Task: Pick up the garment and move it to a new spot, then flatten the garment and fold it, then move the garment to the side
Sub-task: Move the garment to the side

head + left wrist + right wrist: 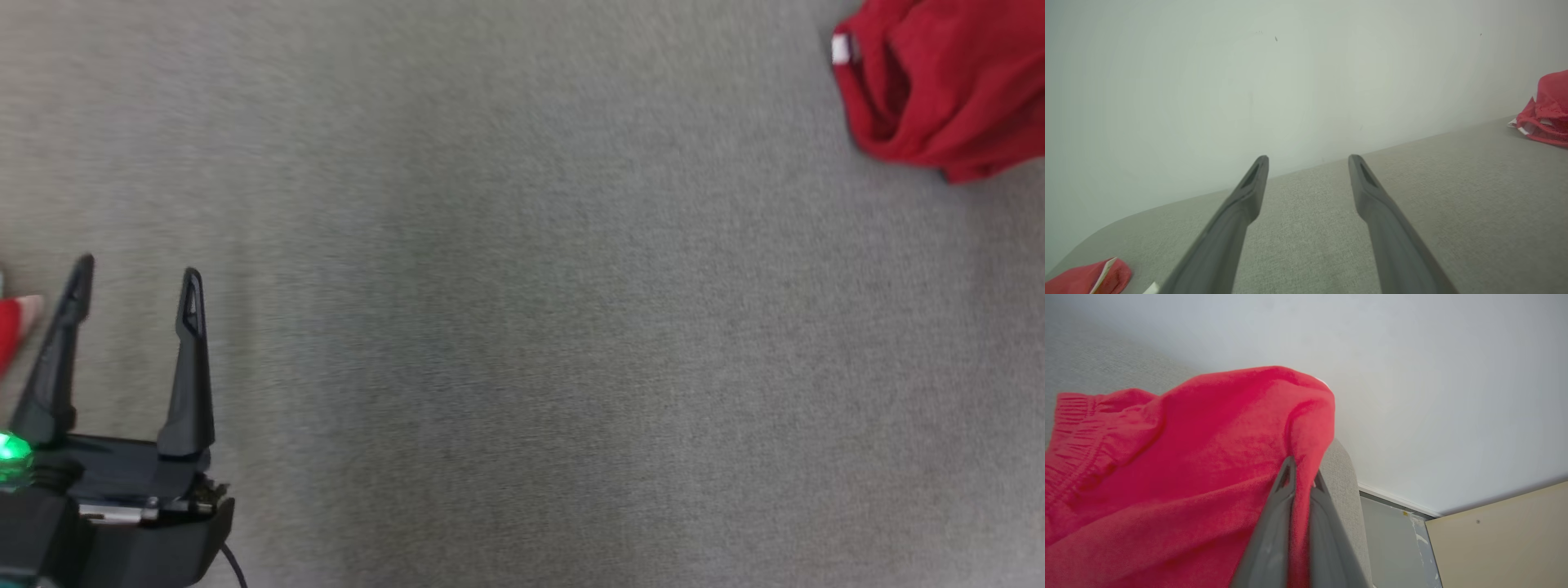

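Right claw [1302, 470] pinches the red garment [1167, 477] (bunched up); left claw [138, 269] gapes empty above grey surface [522, 327].

1. Head view: set high and facing steeply down on the grey fabric surface [522, 327]. The left gripper [135, 273] is at lower left, and the garment [939, 82] is cut off by the upper right corner.
2. Left wrist view: low over the surface, looking along its spread fingers to the far edge and a pale wall [1249, 61]. It shares with the head view the garment, far off to the right, and a second red cloth [1086, 277] by the left edge.
3. Right wrist view: very close, with the right gripper [1302, 469] pinched on the garment. It faces up past the surface's rounded edge to the wall.
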